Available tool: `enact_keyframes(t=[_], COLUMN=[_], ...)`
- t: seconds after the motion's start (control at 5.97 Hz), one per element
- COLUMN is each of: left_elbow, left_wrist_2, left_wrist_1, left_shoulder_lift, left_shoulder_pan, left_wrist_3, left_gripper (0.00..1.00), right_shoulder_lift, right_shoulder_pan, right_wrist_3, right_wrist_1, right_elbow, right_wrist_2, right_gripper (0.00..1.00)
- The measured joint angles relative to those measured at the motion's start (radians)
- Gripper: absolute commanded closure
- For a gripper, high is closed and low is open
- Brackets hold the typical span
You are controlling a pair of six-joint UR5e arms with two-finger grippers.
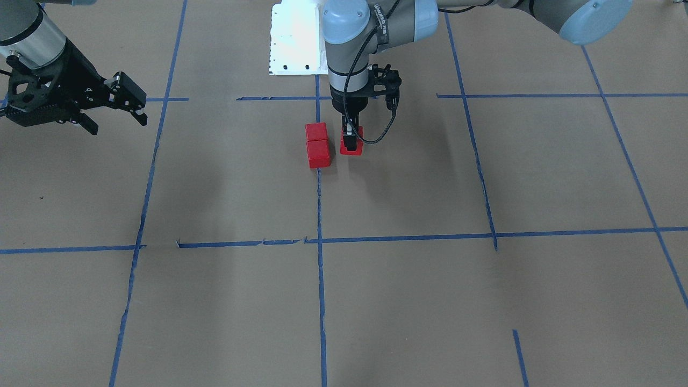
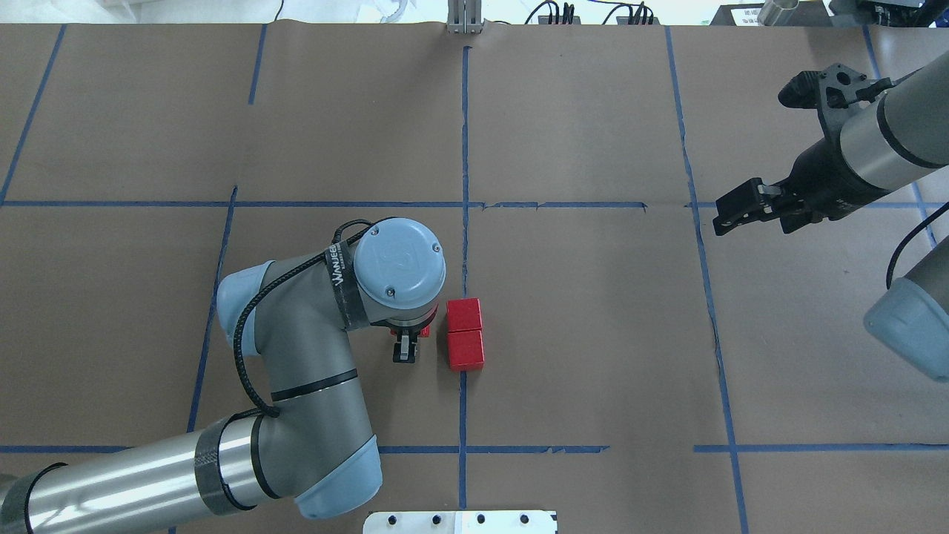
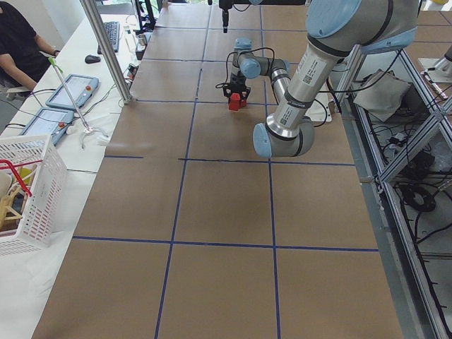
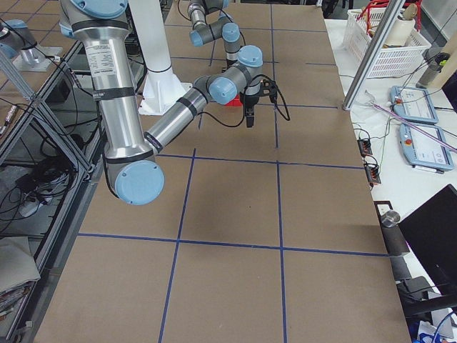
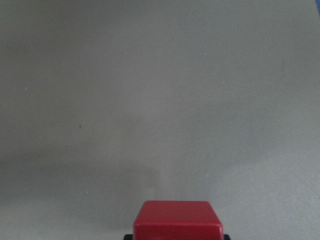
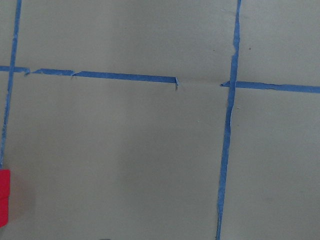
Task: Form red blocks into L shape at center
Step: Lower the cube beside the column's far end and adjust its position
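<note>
1. We see two small bright-red matte cubes (image 2: pixel 464 314) touching face to face in a short row. They sit on the vertical blue tape line (image 2: pixel 465 245) in the middle grid cell of the brown paper-covered worktop (image 2: pixel 593 334).
2. The left pincer (image 1: pixel 350 141) points straight down and is closed on a third small bright-red matte cube (image 1: pixel 355 150). This cube is held above the paper.
3. That third cube is just beside the row, on the robot's left, with a narrow gap between them.
4. The right pincer (image 1: pixel 118 122) hangs well apart at the robot's right, its fingers spread and holding nothing.
</note>
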Motion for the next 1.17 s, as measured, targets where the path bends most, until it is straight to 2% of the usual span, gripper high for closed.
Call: enact_keyframes(t=[0.5,1.17], left_elbow=[0.079,0.092], left_wrist_2=[0.0,0.002], left_wrist_1=[-0.013,-0.016], left_shoulder_lift=[-0.042,-0.046], left_shoulder_pan=[0.002,0.006], left_wrist_3=[-0.052,-0.059], left_gripper=[0.98,0.96], right_shoulder_lift=[0.0,0.0], right_shoulder_pan=[0.0,-0.001], right_wrist_3=[0.0,0.0], right_wrist_1=[0.0,0.0], right_elbow=[-0.002,-0.004], right_wrist_2=[-0.001,-0.002], right_gripper=[0.0,0.0])
